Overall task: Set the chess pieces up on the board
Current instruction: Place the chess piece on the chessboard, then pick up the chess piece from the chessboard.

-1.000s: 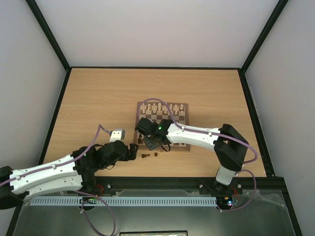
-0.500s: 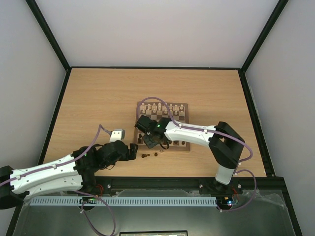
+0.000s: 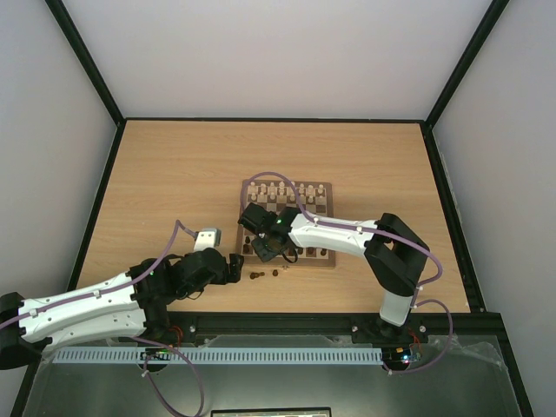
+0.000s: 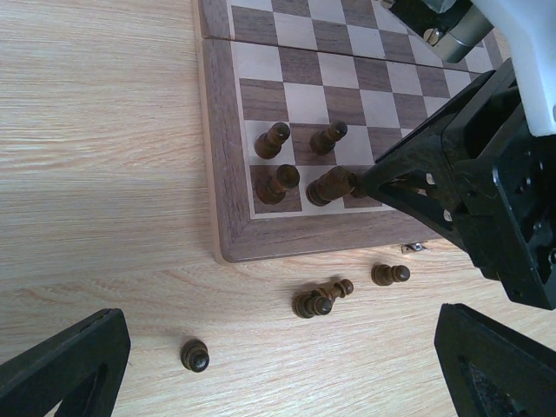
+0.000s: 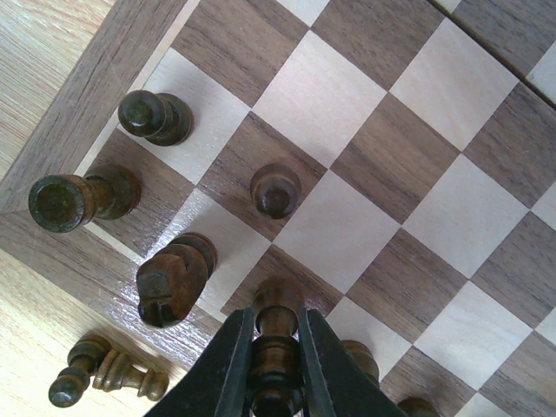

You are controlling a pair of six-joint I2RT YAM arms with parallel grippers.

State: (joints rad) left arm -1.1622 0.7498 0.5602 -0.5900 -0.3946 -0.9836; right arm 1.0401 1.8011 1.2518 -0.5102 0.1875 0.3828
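Note:
The board (image 3: pixel 323 257) lies mid-table, with pale pieces along its far rows. My right gripper (image 3: pixel 266 247) is over its near left corner. In the right wrist view it (image 5: pixel 274 328) is shut on a dark brown piece (image 5: pixel 276 306) held upright over a dark near-row square; I cannot tell whether its base touches. Beside it stand a knight (image 5: pixel 172 276), a rook (image 5: pixel 76 199) and two pawns (image 5: pixel 275 189) (image 5: pixel 155 117). My left gripper (image 4: pixel 278 382) is open and empty above the table, over a loose pawn (image 4: pixel 195 355). More loose dark pieces (image 4: pixel 314 303) (image 4: pixel 390 274) lie near the board's front edge.
The right arm's black wrist (image 4: pixel 486 182) hangs over the board's near edge. A small metal latch (image 4: pixel 410 248) sticks out from the board's front. More dark pieces (image 5: pixel 365 356) stand behind my right fingers. Raised black rails border the table (image 3: pixel 174 174).
My right gripper has shifted slightly left and toward the board's near left corner with the piece in it. The left arm has not moved.

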